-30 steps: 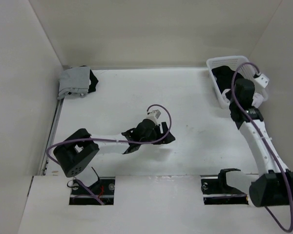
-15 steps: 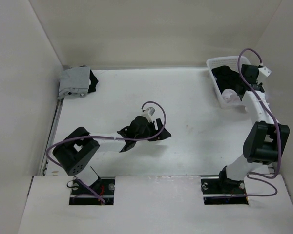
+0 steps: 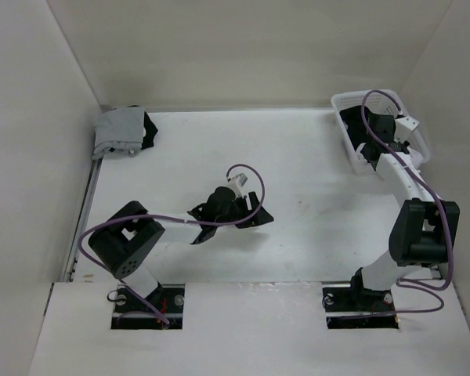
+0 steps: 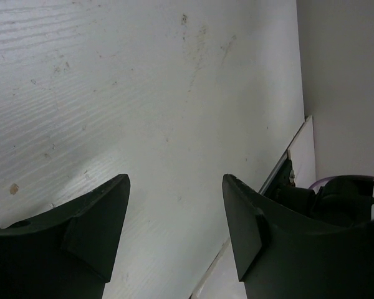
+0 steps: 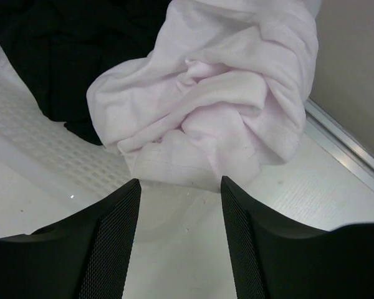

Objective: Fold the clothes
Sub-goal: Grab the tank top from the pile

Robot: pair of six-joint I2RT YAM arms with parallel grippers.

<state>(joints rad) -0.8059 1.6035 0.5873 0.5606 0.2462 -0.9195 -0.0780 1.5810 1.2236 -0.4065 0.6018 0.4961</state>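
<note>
Looking at the big picture first, the bench (image 3: 313,164) has no garment laid out flat in front of the arms, so I'd say this folding job is only partly done. The white lattice basket (image 3: 338,102) sits at the far right corner with clothes in it, and over at the far left corner there's a grey and black pile (image 3: 121,131) that looks fairly tidy, so my guess is that's the finished stack, though I can't tell how neat the folds really are from up there. In the basket, the right wrist view shows a black garment (image 5: 50,50) bunched up against a crumpled pale pink garment (image 5: 218,106), both clearly unfolded, so at least those two are left to do. The right hand (image 5: 179,184) is down at the basket with its jaws spread wide and nothing between them, pink fabric sitting just past the fingertips, not gripped. The left hand (image 4: 174,180) hangs over bare bench near the middle, also wide open and holding nothing. Seems like the next item has to come out of the basket before any more folding happens.
</note>
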